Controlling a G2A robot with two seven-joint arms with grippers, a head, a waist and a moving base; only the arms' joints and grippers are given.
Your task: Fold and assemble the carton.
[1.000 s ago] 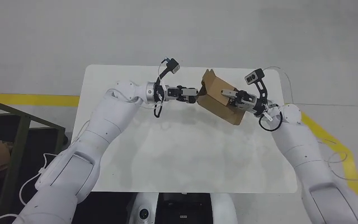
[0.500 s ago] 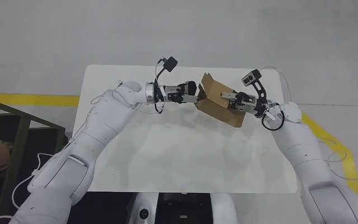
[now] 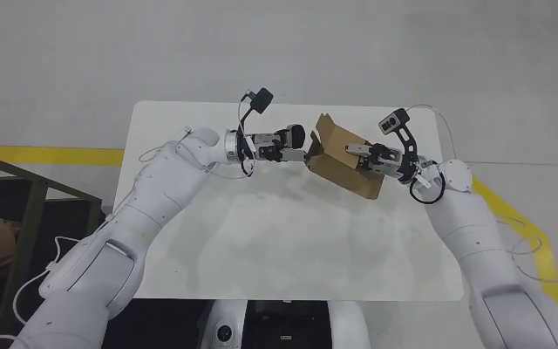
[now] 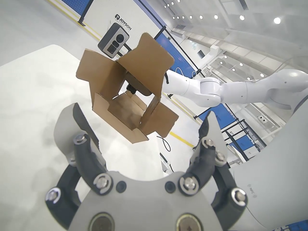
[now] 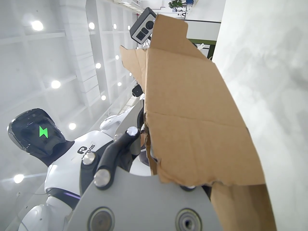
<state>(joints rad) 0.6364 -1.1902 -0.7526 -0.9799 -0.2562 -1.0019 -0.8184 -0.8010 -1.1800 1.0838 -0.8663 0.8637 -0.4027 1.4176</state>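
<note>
From the top view, I saw the carton (image 3: 344,161) held off the white table (image 3: 218,227), tilted, with its flaps loose and its mouth turned toward the left gripper (image 3: 307,151). That gripper sat just beside the carton's near flap, while the right gripper (image 3: 356,155) was clamped on the carton's upper panel from the opposite side. In the left wrist view, the left gripper (image 4: 143,111) stood wide apart and held nothing, its dark fingers (image 4: 81,126) short of the carton (image 4: 144,70). The carton hung in front of them with its end open and its flaps splayed in four directions. Behind the carton ran the right arm (image 4: 216,90), and its wrist camera (image 4: 114,40) showed just beyond the carton's far flap. In the right wrist view, the carton (image 5: 192,111) lay flat across the right gripper (image 5: 145,143), which pinched the edge of the brown panel. I could not see the second finger behind the cardboard. The table (image 5: 264,49) lay beyond the carton, and the left arm's wrist camera (image 5: 143,31) showed past the carton's far end.
</note>
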